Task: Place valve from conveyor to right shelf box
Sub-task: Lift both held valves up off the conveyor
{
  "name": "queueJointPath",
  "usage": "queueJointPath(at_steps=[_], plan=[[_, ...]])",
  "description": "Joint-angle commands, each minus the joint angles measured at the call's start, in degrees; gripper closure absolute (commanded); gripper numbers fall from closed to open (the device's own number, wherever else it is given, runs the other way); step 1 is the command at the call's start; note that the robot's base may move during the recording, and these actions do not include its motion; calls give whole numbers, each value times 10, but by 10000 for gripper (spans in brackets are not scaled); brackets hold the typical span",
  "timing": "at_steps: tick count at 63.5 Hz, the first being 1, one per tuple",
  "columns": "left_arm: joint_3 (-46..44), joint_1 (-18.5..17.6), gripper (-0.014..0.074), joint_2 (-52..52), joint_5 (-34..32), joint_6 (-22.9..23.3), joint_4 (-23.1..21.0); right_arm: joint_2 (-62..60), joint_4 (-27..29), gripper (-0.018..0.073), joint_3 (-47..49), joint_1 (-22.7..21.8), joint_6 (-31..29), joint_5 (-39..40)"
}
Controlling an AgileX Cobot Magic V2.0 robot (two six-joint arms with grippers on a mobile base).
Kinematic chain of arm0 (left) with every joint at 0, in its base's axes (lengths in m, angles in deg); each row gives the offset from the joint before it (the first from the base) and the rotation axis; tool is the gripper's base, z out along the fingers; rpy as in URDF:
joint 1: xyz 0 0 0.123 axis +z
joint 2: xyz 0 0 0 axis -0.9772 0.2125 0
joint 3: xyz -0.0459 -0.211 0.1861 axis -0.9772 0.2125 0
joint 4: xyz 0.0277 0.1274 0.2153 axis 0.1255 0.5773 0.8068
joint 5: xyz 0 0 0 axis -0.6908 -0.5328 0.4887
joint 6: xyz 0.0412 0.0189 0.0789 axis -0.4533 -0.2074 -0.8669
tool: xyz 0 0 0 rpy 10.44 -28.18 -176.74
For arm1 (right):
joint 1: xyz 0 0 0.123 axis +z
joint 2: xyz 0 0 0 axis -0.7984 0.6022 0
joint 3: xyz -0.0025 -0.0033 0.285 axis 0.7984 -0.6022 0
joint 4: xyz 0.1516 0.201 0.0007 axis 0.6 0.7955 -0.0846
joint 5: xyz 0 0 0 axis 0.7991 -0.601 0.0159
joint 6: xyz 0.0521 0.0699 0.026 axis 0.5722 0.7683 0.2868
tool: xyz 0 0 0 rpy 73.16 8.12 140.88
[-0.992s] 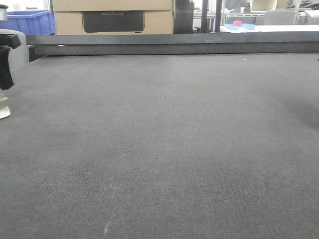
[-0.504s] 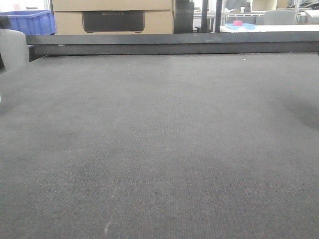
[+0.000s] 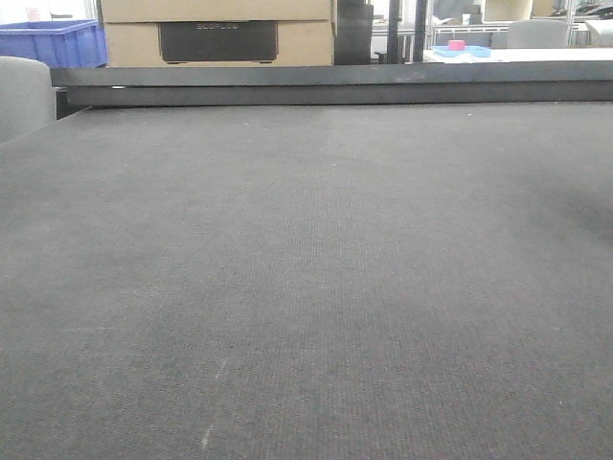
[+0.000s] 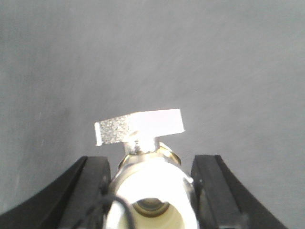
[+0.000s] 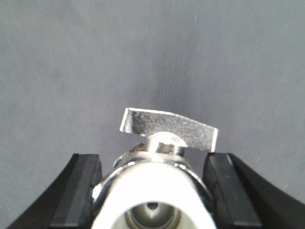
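Between the black fingers [image 4: 88, 191] of my left gripper [image 4: 150, 191] sits the brass valve [image 4: 145, 164]. The jaws are closed partway, as far as the valve body allows, one finger on each side of it. The valve's white end faces the wrist camera. Its flat silver handle [image 4: 138, 126] lies crosswise above the body.

My right gripper [image 5: 151, 191] is in the same condition. Its jaws are closed against the sides of the chrome valve [image 5: 157, 176], white open end toward the camera. That valve's silver lever [image 5: 169, 128] sits crosswise and is tilted down to the right.

Behind each valve, the wrist views show only the dark grey woven conveyor [image 3: 306, 268]. I cannot tell whether either valve touches the belt.

At the far edge of the belt, the front view shows the black rail [image 3: 335, 84]. Beyond the rail stand a cardboard box [image 3: 215, 11] and, further left, a blue crate [image 3: 57, 43].
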Motion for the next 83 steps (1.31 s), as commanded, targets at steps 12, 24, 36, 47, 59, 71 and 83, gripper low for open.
queueJointPath(at_steps=[12, 24, 36, 47, 59, 71, 83], plan=[[5, -16, 707, -83, -20, 12, -5, -61, 2, 713, 64, -1, 0, 12], [71, -16, 707, -143, -36, 30, 4, -97, 6, 713, 69, -1, 0, 13], [121, -16, 707, -192, -56, 31, 1, -119, 13, 713, 69, -1, 0, 12], [122, -16, 707, -199, -57, 31, 1, -120, 14, 713, 69, -1, 0, 12], [122, -16, 707, -199, -61, 31, 1, -120, 14, 713, 69, -1, 0, 15], [122, -16, 707, -199, -79, 31, 1, -120, 14, 713, 69, -1, 0, 21], [122, -16, 707, -199, -109, 31, 1, -120, 14, 713, 69, -1, 0, 27]])
